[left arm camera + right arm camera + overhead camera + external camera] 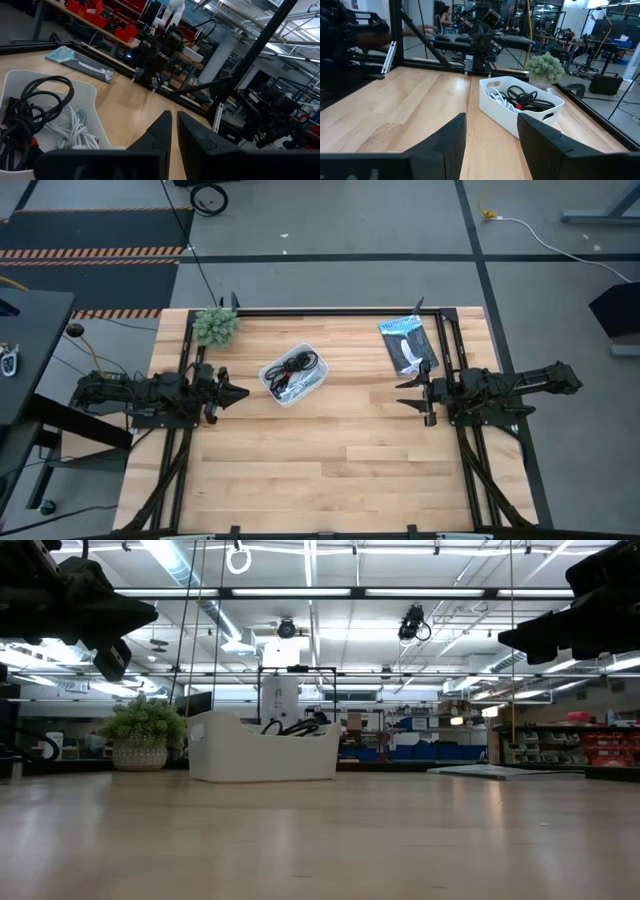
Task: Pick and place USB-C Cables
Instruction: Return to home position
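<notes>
Near the far edge of the table point(330, 470), left of its middle, the white bin point(250, 755) holds the cables point(295, 370). A black cable point(527, 97) with a red tie lies looped over a white cable point(496, 95), and a loop or two stands above the rim. I cannot pick out any other cable in the heap. No cable lies on the bare wood, so the sorting looks finished and only the arms are left to park.

The left gripper point(240, 392) hangs just beside the bin's left end, raised well off the wood. Its fingers are drawn almost together with only a slit between them, and they hold nothing. The right gripper point(405, 393) hangs well apart from the bin toward the right edge, equally high. Its fingers are partly open and also hold nothing.

To finish well, each arm should draw back toward its own side edge at its present height, without dipping. The left arm needs the most care. It should pull straight away from the bin so that no finger catches the raised black loops or nudges the wall. It should also pass clear of the plant point(216, 326) at the far left corner. The right arm should keep off the flat packet point(408, 345) lying near the far right corner, just beyond its fingers.
</notes>
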Motion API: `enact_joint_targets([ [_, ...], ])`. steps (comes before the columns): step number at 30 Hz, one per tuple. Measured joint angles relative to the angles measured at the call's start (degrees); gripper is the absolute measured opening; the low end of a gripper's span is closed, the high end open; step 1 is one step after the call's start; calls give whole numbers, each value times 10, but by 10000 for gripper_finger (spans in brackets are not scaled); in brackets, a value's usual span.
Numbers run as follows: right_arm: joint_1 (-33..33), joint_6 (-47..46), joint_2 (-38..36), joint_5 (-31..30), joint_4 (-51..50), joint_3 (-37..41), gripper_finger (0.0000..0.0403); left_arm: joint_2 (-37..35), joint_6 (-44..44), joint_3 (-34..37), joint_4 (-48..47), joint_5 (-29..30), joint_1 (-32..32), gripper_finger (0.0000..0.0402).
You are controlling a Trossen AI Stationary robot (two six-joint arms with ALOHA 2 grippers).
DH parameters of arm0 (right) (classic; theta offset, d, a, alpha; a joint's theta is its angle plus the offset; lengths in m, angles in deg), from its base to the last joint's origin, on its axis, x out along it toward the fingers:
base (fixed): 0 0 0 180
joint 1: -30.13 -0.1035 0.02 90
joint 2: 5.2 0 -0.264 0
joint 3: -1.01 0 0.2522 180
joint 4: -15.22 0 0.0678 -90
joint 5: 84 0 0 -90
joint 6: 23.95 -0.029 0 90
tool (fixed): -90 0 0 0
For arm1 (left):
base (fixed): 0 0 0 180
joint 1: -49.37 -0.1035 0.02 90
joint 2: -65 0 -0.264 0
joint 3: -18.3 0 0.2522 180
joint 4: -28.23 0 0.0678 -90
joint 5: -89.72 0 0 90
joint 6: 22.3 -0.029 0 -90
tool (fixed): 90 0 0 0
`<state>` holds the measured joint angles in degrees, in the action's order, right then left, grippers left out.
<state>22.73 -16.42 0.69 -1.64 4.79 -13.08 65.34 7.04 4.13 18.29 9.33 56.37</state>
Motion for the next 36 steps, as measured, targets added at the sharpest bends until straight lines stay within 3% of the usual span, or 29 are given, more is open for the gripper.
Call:
enact_joint_targets([
  [36,0,0,0,0,0,0,183,0,0,0,0,0,0,36],
])
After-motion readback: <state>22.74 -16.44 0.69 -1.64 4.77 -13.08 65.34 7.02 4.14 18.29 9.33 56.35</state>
